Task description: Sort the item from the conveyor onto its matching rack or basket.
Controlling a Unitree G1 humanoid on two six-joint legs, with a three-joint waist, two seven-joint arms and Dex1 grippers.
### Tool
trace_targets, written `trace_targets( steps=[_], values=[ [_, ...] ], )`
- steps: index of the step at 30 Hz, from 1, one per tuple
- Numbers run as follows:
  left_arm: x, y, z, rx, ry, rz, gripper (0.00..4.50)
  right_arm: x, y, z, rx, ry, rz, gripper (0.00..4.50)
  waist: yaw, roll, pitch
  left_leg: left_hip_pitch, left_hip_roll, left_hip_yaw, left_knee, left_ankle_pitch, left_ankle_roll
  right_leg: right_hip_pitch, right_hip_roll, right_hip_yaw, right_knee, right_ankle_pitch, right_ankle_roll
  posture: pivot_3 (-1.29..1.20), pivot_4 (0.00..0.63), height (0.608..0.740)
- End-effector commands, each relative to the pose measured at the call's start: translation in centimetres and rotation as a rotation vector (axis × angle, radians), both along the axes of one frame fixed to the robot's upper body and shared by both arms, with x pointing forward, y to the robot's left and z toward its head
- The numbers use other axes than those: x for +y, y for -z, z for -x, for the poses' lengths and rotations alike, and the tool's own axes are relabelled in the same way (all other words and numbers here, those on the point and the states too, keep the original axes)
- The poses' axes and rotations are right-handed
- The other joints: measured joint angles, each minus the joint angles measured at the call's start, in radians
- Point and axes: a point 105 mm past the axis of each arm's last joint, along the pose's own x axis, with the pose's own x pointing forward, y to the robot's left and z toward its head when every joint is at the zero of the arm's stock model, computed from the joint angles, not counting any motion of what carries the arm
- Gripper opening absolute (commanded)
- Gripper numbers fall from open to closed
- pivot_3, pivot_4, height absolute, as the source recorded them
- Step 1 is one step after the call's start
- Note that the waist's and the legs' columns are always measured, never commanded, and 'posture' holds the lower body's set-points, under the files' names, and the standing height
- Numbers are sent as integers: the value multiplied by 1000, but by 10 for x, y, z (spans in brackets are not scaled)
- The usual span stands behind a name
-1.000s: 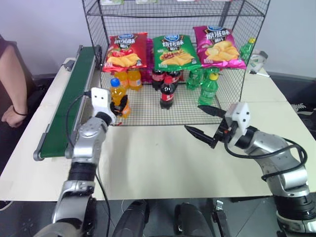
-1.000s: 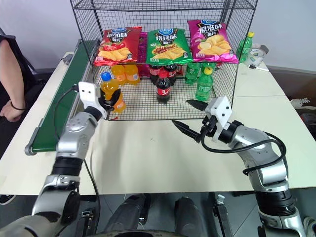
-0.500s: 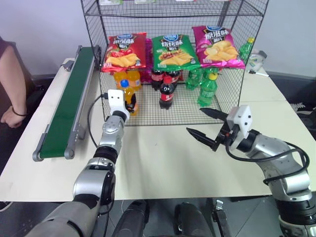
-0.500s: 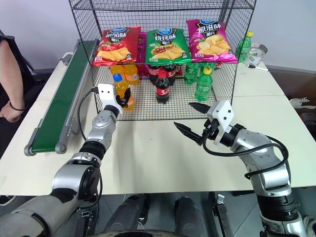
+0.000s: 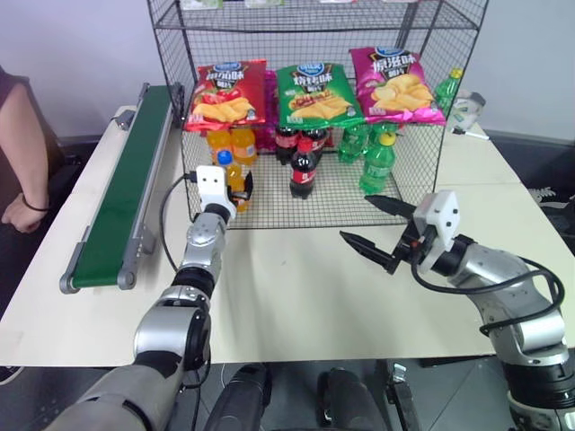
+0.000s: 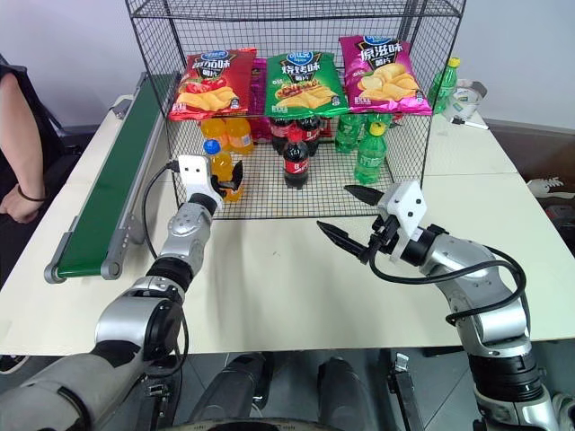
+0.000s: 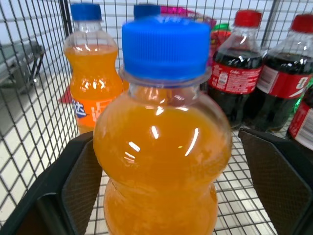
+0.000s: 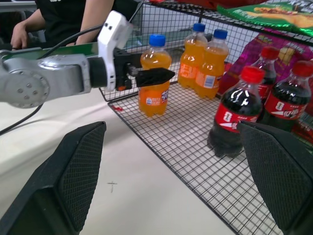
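In the rack (image 5: 422, 175), soda bottle (image 5: 228, 174) stands (left hand (image 5: 235, 188) open)

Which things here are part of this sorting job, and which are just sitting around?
In the job:
- orange soda bottle, upright on the bottom shelf
- wire rack
- conveyor
- left gripper, fingers open either side of the bottle

Lying about:
- cola bottles
- green bottles
- chip bags
- other orange sodas
- right gripper, open, idle
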Motion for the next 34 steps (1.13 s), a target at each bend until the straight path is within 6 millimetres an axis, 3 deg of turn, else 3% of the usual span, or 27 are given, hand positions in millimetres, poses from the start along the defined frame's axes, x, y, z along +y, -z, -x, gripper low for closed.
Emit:
trace_targets(
  steps=[1,7,12,16,22,28,34],
  values=[
    [9,-18,4,-60,-3,15,4430,3,-19,4,-72,-13,7,4500,0,0,0,0,0,0,0,0,0,0,0,0,0,0,0,0,150,740],
    [14,-28,19,-85,20,9,4430,3,-20,3,-67,-18,6,4500,0,0,0,0,0,0,0,0,0,0,0,0,0,0,0,0,150,740],
    [9,-39,47,-75,152,-15,4430,2,-18,3,-62,-24,8,4500,-1,1,0,0,0,0,0,0,0,0,0,1,0,0,0,0,150,740],
    [17,-48,66,-58,194,-68,4430,0,-17,3,-58,-24,12,4500,0,1,-1,1,1,0,0,0,0,0,-1,1,1,0,0,0,150,740],
    [51,-52,103,69,313,-122,4430,-5,-16,4,-52,-21,21,4500,-6,2,-1,1,1,0,-1,0,0,-1,-1,2,0,0,-1,0,150,740],
    [85,-57,121,134,278,-175,4430,-7,-15,1,-47,-20,28,4500,1,2,-1,1,1,0,-1,0,0,0,-2,2,0,0,-1,0,150,740],
    [94,-59,125,144,258,-191,4430,-9,-17,-2,-45,-17,36,4500,3,2,-1,1,1,0,-1,0,0,0,-2,2,-1,-2,-4,0,150,740]
  ],
)
